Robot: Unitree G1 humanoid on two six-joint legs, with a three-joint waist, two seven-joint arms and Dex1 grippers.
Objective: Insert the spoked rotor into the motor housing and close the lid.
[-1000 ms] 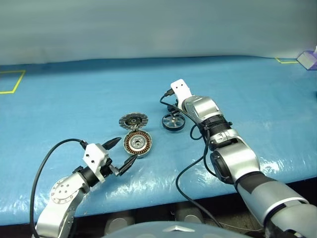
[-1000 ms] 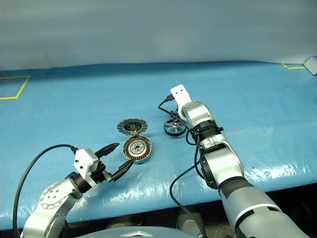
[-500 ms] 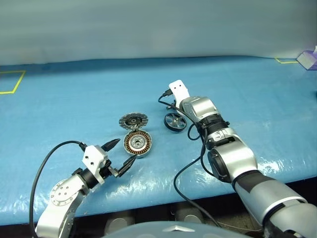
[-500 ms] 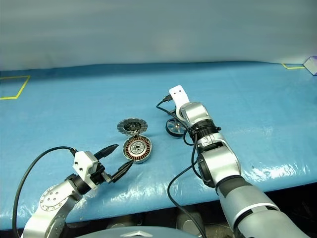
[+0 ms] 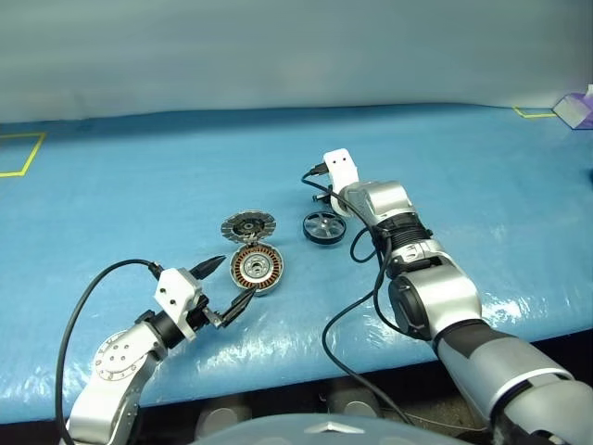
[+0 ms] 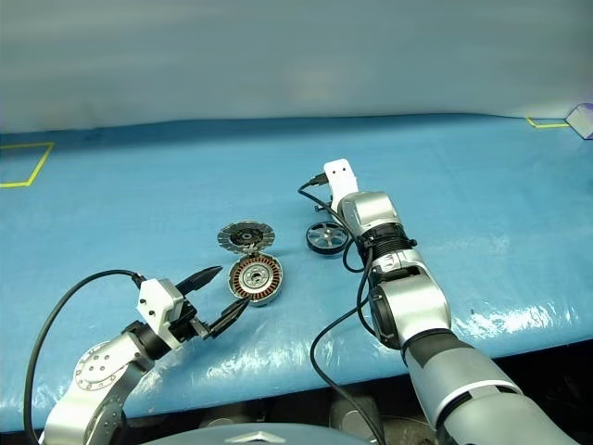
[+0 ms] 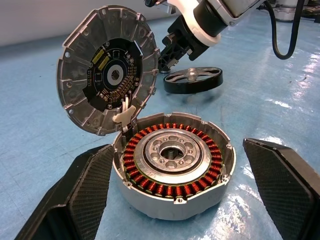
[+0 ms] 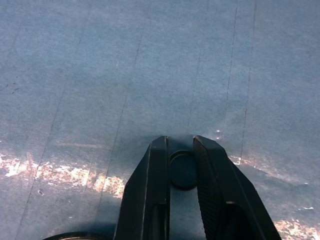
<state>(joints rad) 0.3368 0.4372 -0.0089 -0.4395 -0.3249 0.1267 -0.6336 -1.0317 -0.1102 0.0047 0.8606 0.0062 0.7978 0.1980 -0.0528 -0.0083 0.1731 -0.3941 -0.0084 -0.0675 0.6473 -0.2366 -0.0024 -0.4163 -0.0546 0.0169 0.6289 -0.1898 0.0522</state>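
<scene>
The blue-covered table runs wide across the room, with a yellow tape corner marked at its far left.

The right arm reaches out over the middle of it. Its pincer points down at the covering, and the two black fingers are drawn almost together. A small dark round shape sits in the narrow gap between them; I cannot tell what it is, or whether it is squeezed.

The left pincer sits low at the near edge, its fingers spread wide apart on either side of the motor housing without touching it.

The housing stands upright on the table, its ring of copper windings and silver centre open to view. The lid is joined to the housing's far rim and is tipped up and back, its segmented face with the dark centre showing.

The spoked rotor lies flat on the table, to the right of the lid, just beside the right pincer's tips and outside the housing.
</scene>
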